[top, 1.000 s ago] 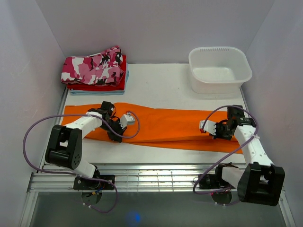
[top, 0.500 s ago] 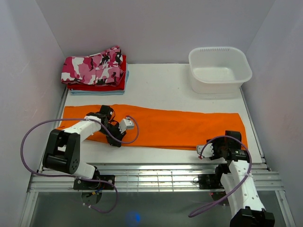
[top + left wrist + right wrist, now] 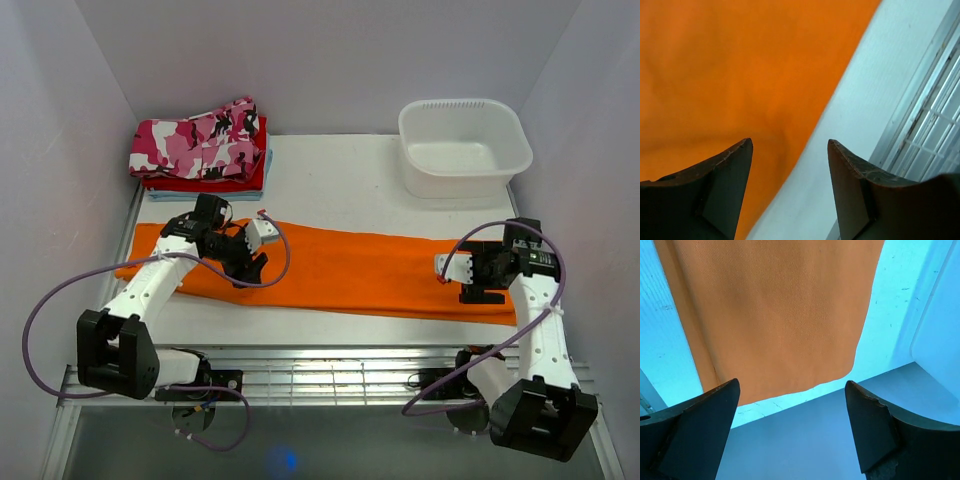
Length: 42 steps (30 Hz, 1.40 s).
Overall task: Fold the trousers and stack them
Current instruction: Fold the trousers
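Orange trousers lie stretched lengthwise across the table, left to right. My left gripper hovers over their left part near the front edge; in the left wrist view it is open, with orange cloth and bare table under it and nothing between the fingers. My right gripper hangs above the right end; in the right wrist view it is open wide above the trousers' end, holding nothing. A stack of folded trousers, pink camouflage on top, sits at the back left.
A white plastic basin stands at the back right. A slatted metal rail runs along the near edge, also visible as a rail in the left wrist view. Grey walls close in the table on three sides.
Both grippers have opened and let go of the orange trousers, which now lie flat. The right arm swung toward the near edge and came back; the left gripper rose and shifted back.
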Tool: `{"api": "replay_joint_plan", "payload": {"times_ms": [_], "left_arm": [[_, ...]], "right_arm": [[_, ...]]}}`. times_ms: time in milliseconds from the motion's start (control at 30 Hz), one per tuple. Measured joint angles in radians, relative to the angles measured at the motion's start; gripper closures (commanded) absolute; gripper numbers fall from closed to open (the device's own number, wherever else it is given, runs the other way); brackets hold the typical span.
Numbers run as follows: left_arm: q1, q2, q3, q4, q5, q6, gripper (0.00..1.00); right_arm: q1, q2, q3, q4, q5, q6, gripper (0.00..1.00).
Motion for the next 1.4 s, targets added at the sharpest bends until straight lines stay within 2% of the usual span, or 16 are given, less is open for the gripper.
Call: {"api": "replay_joint_plan", "payload": {"times_ms": [133, 233, 333, 367, 500, 567, 733, 933, 1200, 1300, 1400], "left_arm": [[0.0, 0.047, 0.114, 0.027, 0.009, -0.122, 0.3], [0.0, 0.166, 0.185, 0.079, -0.003, -0.236, 0.34], [0.002, 0.303, 0.207, 0.142, -0.044, -0.343, 0.35], [0.005, 0.345, 0.207, 0.157, -0.059, -0.373, 0.35], [0.025, 0.461, 0.204, 0.187, -0.126, -0.454, 0.37], [0.05, 0.477, 0.188, 0.202, -0.146, -0.478, 0.38], [0.121, 0.463, 0.147, 0.234, -0.121, -0.515, 0.38], [0.14, 0.389, 0.069, 0.277, -0.114, -0.539, 0.34], [0.192, 0.296, 0.058, 0.276, -0.121, -0.594, 0.27], [0.284, 0.28, 0.112, 0.242, -0.115, -0.597, 0.27], [0.407, 0.285, 0.214, 0.204, -0.113, -0.584, 0.26]], "right_arm": [[-0.052, 0.114, 0.147, -0.081, -0.045, 0.002, 0.09], [-0.071, 0.285, 0.288, -0.122, -0.087, 0.095, 0.03], [-0.077, 0.49, 0.415, -0.116, -0.135, 0.244, 0.11], [-0.08, 0.552, 0.438, -0.111, -0.148, 0.296, 0.19], [-0.126, 0.718, 0.438, -0.099, -0.169, 0.477, 0.34], [-0.176, 0.743, 0.423, -0.1, -0.163, 0.539, 0.38], [-0.384, 0.743, 0.43, -0.112, -0.143, 0.671, 0.37], [-0.616, 0.743, 0.46, -0.109, -0.131, 0.84, 0.37], [-0.652, 0.78, 0.364, -0.084, -0.167, 0.99, 0.35], [-0.65, 0.794, 0.347, -0.068, -0.177, 1.026, 0.37], [-0.65, 0.814, 0.339, -0.049, -0.186, 1.051, 0.43]]}}
